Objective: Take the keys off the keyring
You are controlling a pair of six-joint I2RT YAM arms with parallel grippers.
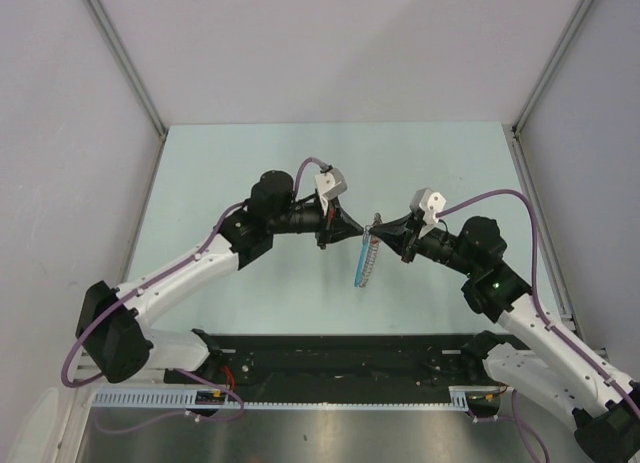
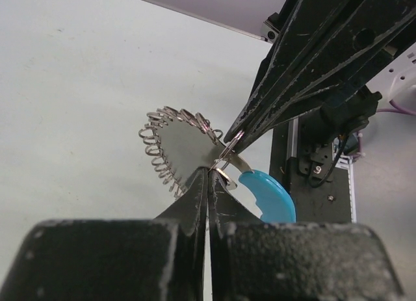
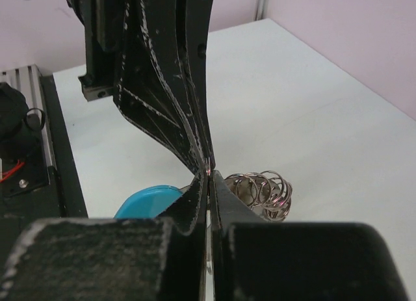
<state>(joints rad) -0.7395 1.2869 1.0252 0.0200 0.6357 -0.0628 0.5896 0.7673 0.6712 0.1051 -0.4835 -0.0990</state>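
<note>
The left gripper (image 2: 208, 175) rises from the bottom edge with its two dark fingers pressed flat together, their tips at the lower corner of the flat, silvery keys (image 2: 185, 148), which are fringed along their curved edge by a row of small wire loops (image 2: 156, 151). Just above and to the right, the right gripper (image 2: 235, 140) reaches down from the upper corner, its narrow tips closed on the thin keyring (image 2: 227, 157). A bright blue strap (image 2: 270, 197) curves away beneath, high over the pale table (image 2: 78, 86).
</note>
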